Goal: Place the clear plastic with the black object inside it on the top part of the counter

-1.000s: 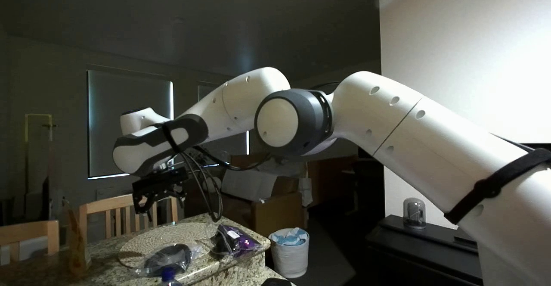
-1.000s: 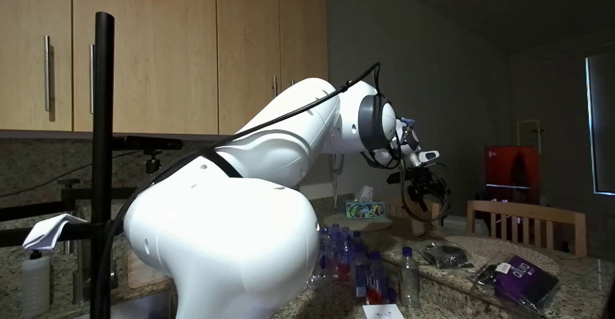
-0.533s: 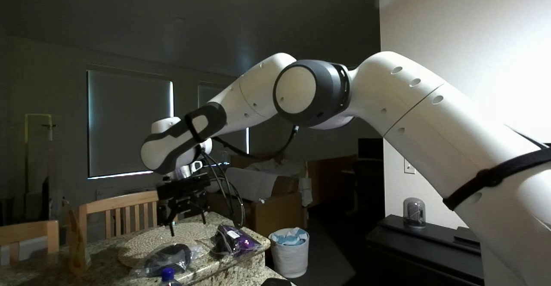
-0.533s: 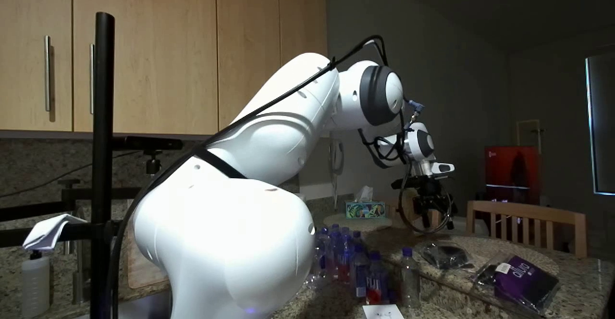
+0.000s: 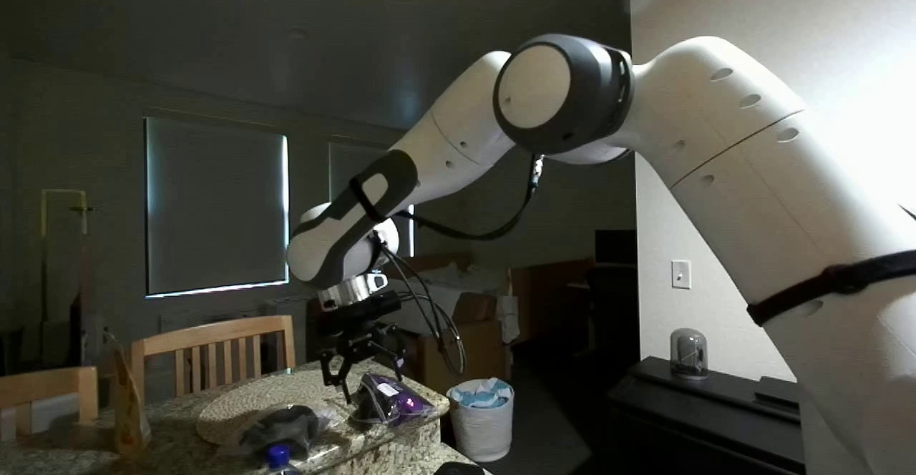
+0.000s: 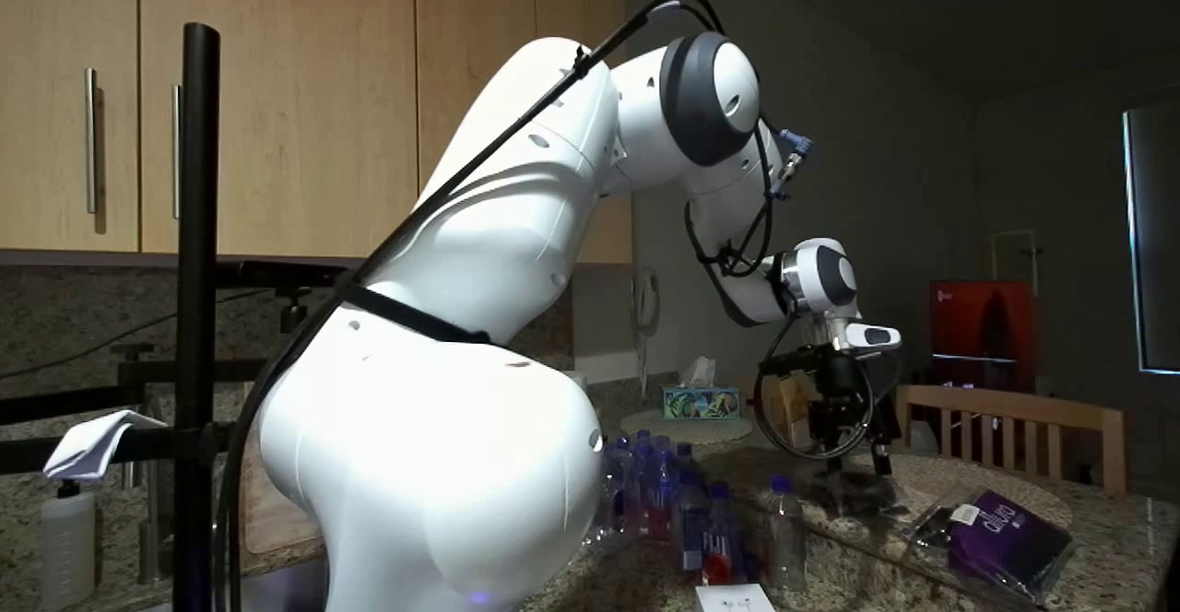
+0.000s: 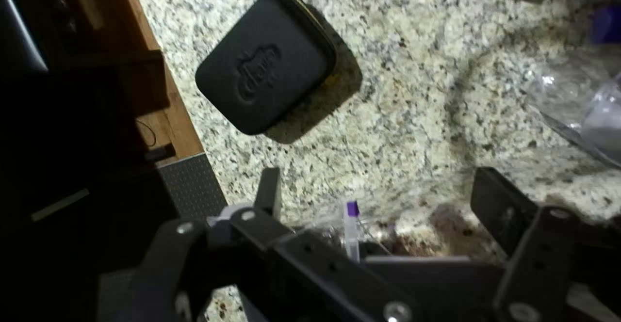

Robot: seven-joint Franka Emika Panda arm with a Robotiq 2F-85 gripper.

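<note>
The clear plastic with the black object (image 5: 286, 428) lies on the raised part of the granite counter (image 5: 365, 453). It also shows in an exterior view (image 6: 865, 496), partly behind the fingertips. Beside it on the same raised part lies a second clear package with a purple and black item (image 5: 393, 400), marked "allura" in an exterior view (image 6: 1000, 538). My gripper (image 5: 373, 388) is open and empty, hovering low by these packages. In the wrist view, its fingers (image 7: 378, 191) are wide apart, with clear plastic bearing a purple tip (image 7: 352, 209) showing between them; which package this is I cannot tell.
A black case (image 7: 264, 65) lies on the lower granite. A bottle with a blue cap (image 6: 784, 529) stands by the raised edge, near several other bottles (image 6: 664, 501). A round woven mat (image 5: 236, 407) lies on the raised part. A chair (image 5: 215, 346) stands behind.
My gripper has moved right and down in both exterior views, coming lower over the raised counter as the elbow rose. It looks open throughout. The packages have not visibly moved.
</note>
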